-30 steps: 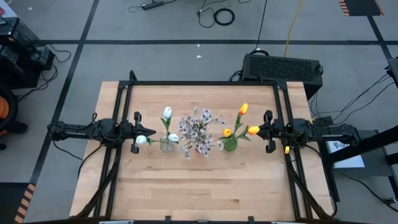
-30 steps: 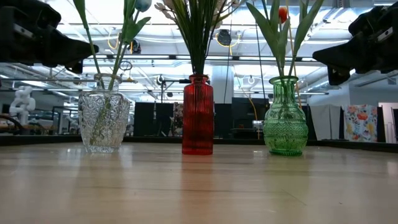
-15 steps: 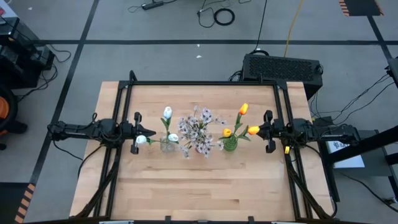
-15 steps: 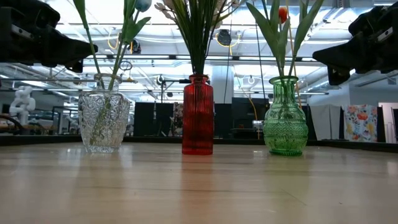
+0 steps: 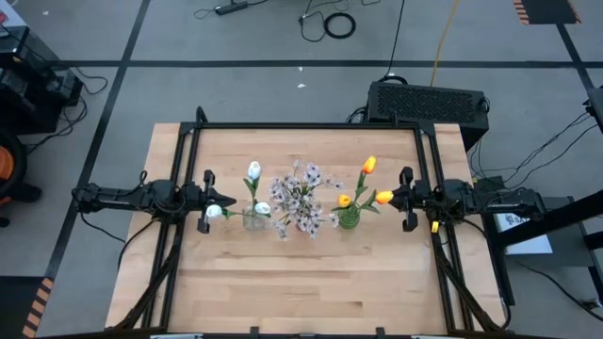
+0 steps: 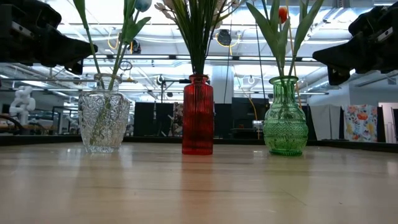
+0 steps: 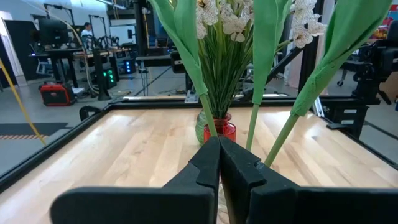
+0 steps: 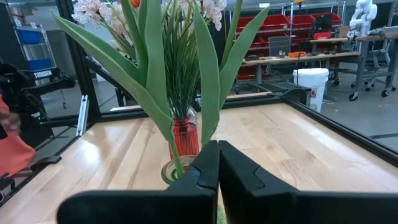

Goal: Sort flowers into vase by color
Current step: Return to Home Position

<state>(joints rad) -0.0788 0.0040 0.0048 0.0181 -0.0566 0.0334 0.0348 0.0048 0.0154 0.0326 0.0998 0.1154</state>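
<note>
Three vases stand in a row mid-table, each on its base. The clear glass vase (image 6: 104, 121) on the left holds white tulips (image 5: 253, 170). The red vase (image 6: 198, 115) in the middle holds sprays of pale pink-white blossoms (image 5: 300, 196). The green vase (image 6: 285, 118) on the right holds orange-yellow tulips (image 5: 368, 165). My left gripper (image 7: 219, 146) hovers level at the table's left side, shut and empty, pointing at the clear vase. My right gripper (image 8: 218, 149) hovers level at the right side, shut and empty, pointing at the green vase (image 5: 349, 219).
A black frame (image 5: 306, 125) runs along the table's far and side edges. The near half of the wooden table top (image 5: 301, 282) is bare wood. A black box (image 5: 429, 102) sits on the floor beyond the far right corner.
</note>
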